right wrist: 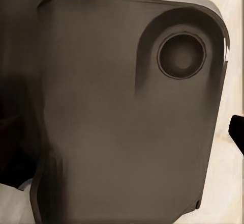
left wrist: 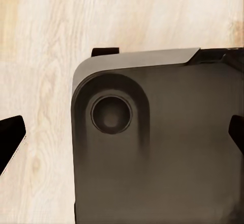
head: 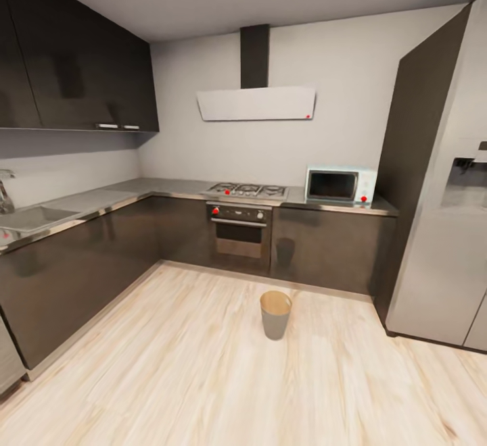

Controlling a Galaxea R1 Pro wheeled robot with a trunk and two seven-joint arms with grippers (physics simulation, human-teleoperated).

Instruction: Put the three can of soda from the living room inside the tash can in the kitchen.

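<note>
The tash can (head: 275, 315) stands upright on the light wood floor in the middle of the kitchen, grey outside and tan inside, a little ahead of me. The cans of soda are out of view. In the left wrist view my left gripper (left wrist: 122, 137) is open, its dark fingertips (left wrist: 11, 141) far apart at the picture's edges and nothing between them. Behind it lies my own dark base (left wrist: 162, 152) over the floor. My right gripper (right wrist: 122, 137) also stands open with nothing held, one fingertip (right wrist: 237, 131) showing beside the base (right wrist: 127, 122).
Dark grey cabinets (head: 81, 270) with a sink (head: 30, 217) run along the left. At the back are an oven (head: 238, 233), a hob (head: 247, 190) and a white microwave (head: 340, 185). A tall steel fridge (head: 446, 243) stands at the right. Wood floor (head: 203, 378) lies between me and the bin.
</note>
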